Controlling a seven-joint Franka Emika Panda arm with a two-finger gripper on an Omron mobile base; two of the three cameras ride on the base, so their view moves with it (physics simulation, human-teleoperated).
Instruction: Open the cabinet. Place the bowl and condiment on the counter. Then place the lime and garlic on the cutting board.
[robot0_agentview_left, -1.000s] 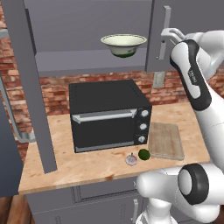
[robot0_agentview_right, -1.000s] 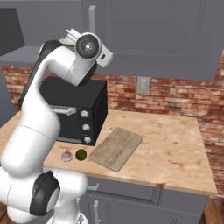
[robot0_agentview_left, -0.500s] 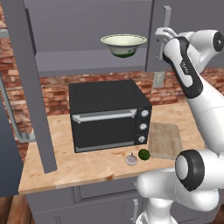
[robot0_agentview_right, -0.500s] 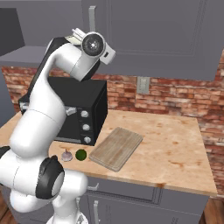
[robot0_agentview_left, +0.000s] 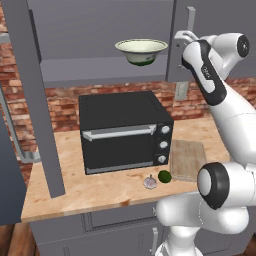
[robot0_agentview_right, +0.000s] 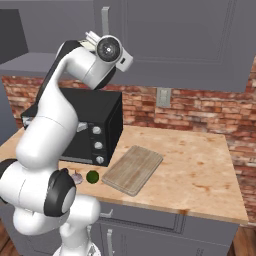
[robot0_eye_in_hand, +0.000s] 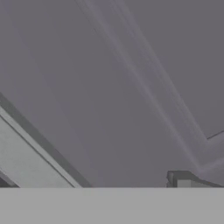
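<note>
Up at the cabinet (robot0_agentview_left: 100, 30), the left door (robot0_agentview_left: 35, 100) stands swung out toward the camera, its edge a tall grey slab in the left base view, and the shelf behind it is exposed. On that shelf sits the bowl (robot0_agentview_left: 141, 51), cream with a dark green base, upright and alone near the shelf's right end. The gripper (robot0_agentview_left: 181, 36) is raised to the same height, just right of the bowl and close against the edge of the right door (robot0_agentview_left: 220, 35), near its silver bar handle (robot0_agentview_left: 190, 20); whether it touches the handle cannot be told. Whether the fingers are spread or clenched cannot be told either, since they are too small in the base views and barely rise above the bottom of the hand view, where the grey panelled door face (robot0_eye_in_hand: 131, 87) lies very close. Below, on the counter (robot0_agentview_right: 200, 170), a black oven (robot0_agentview_left: 125, 131) stands toward the left. The cutting board (robot0_agentview_right: 133, 169) lies bare just right of it. The lime (robot0_agentview_right: 92, 176) and the garlic (robot0_agentview_right: 76, 176) rest side by side on the counter in front of the oven, near the front edge, the lime nearer the board but apart from it.
</note>
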